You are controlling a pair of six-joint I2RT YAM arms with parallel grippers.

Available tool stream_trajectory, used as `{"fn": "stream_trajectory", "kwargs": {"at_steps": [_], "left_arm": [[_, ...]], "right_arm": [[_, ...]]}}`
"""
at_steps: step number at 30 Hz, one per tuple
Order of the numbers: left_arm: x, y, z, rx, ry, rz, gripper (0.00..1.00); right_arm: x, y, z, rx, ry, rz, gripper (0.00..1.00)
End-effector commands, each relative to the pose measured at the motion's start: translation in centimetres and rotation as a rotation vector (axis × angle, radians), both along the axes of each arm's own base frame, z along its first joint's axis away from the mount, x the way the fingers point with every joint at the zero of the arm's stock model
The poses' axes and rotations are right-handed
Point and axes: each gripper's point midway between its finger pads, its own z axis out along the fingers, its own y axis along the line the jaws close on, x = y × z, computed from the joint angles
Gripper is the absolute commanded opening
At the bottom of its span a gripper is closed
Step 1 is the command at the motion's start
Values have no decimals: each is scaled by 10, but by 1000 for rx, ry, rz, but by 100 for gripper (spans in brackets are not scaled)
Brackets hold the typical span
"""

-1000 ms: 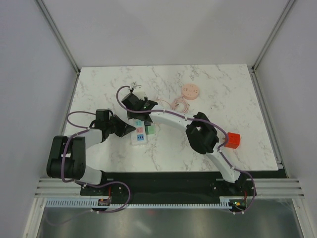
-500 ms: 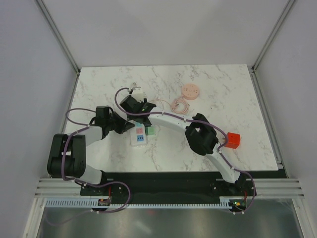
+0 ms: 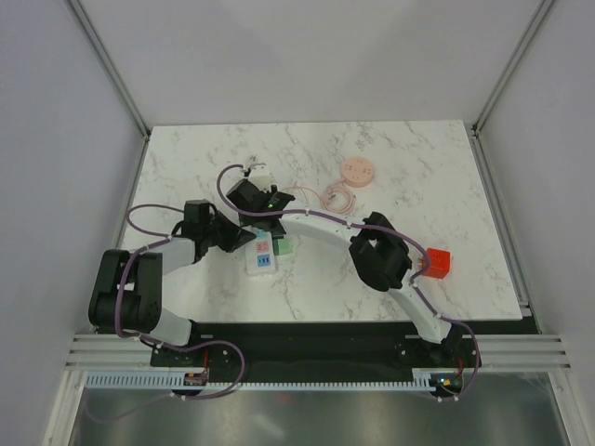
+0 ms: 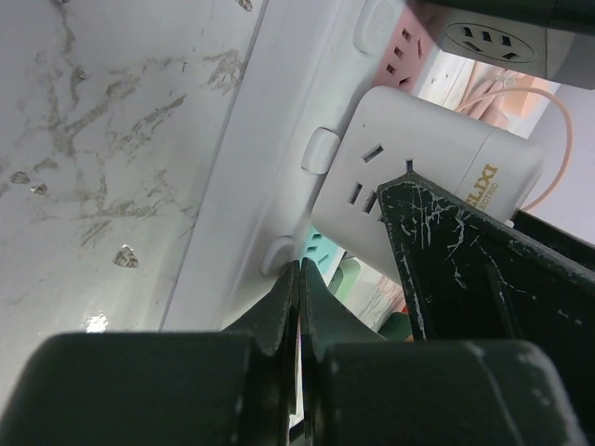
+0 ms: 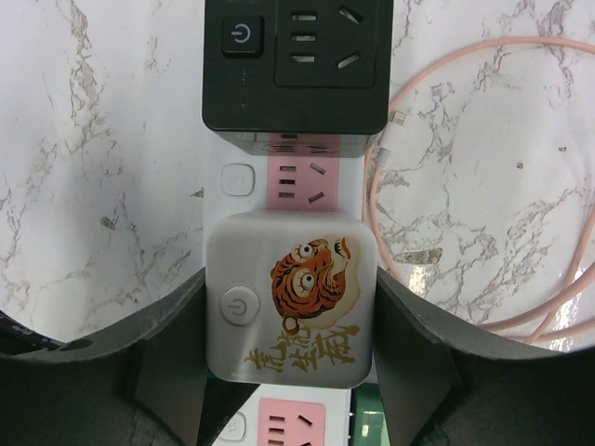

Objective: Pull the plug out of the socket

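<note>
The socket (image 3: 263,255) is a long white strip with pink and green outlets (image 5: 299,181), lying left of the table's middle. A white cube plug (image 5: 290,297) with a tiger print sits on it. My right gripper (image 5: 290,321) is shut on the plug, one finger (image 5: 172,325) flat against each side. The left wrist view shows the same plug (image 4: 418,177) from the side, above the socket (image 4: 279,139). My left gripper (image 4: 299,279) is shut, empty, its tips against the strip's edge by a round button. Whether the prongs are still seated is hidden.
A black cube adapter (image 5: 296,65) sits on the strip just beyond the plug. A round pink disc (image 3: 357,170) with a coiled pink cable (image 3: 335,197) lies right of the strip, and the cable (image 5: 465,186) runs close to my right finger. A red block (image 3: 437,263) stands by the right arm.
My left gripper has edged slightly right against the strip. The right gripper with the plug shifted a little, then held still.
</note>
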Motion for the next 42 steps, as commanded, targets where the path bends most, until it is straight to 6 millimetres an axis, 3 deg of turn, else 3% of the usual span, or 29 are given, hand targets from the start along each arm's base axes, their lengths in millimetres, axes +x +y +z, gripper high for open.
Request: {"fn": "stream_trajectory", "kwargs": {"at_steps": [1, 16, 20, 24, 25, 26, 28, 31, 32, 33, 34, 35, 36, 37, 38, 39, 40, 41, 42], "left_arm": [[-16, 14, -31, 80, 99, 64, 2], [-15, 10, -33, 102, 114, 62, 2], [-14, 7, -29, 96, 99, 39, 2], [-8, 1, -5, 55, 40, 28, 2], [-7, -1, 1, 43, 25, 24, 2], [-7, -2, 6, 38, 9, 21, 2], [-5, -4, 24, 26, -39, 20, 2], [-8, -11, 46, 2, -94, 6, 2], [-9, -14, 51, -7, -109, -5, 2], [-11, -17, 54, -13, -117, -13, 2], [-13, -22, 59, -19, -130, -32, 2], [-15, -26, 65, -24, -145, -46, 2], [-17, -28, 67, -26, -151, -53, 2], [-19, -31, 69, -24, -158, -62, 2], [-22, -33, 70, -25, -163, -67, 2], [-24, -35, 69, -26, -164, -72, 2], [-26, -38, 70, -26, -168, -84, 2], [-29, -39, 69, -20, -172, -94, 2], [-31, -39, 67, -19, -170, -98, 2]], "right_arm": [[0, 16, 95, 203, -99, 7, 0], [-3, 12, 126, 219, -141, -4, 0], [-3, -2, 138, 200, -170, -31, 0], [-3, -25, 149, 209, -169, -55, 0], [-5, -32, 164, 237, -179, -58, 0], [-9, -42, 154, 224, -167, -61, 0], [-11, -59, 154, 258, -159, -61, 0], [-20, -102, 150, 364, -133, -71, 0], [-28, -125, 146, 395, -134, -83, 0], [-19, -152, 143, 409, -135, -129, 0], [-21, -169, 141, 419, -131, -143, 0], [-23, -207, 136, 420, -131, -195, 0], [-24, -226, 135, 423, -137, -223, 0], [-30, -248, 150, 448, -176, -247, 0], [-39, -270, 127, 412, -137, -280, 0], [-34, -302, 124, 406, -146, -353, 0], [-40, -320, 131, 410, -171, -370, 0], [-48, -333, 112, 387, -128, -380, 0], [-47, -360, 109, 382, -133, -441, 0]]}}
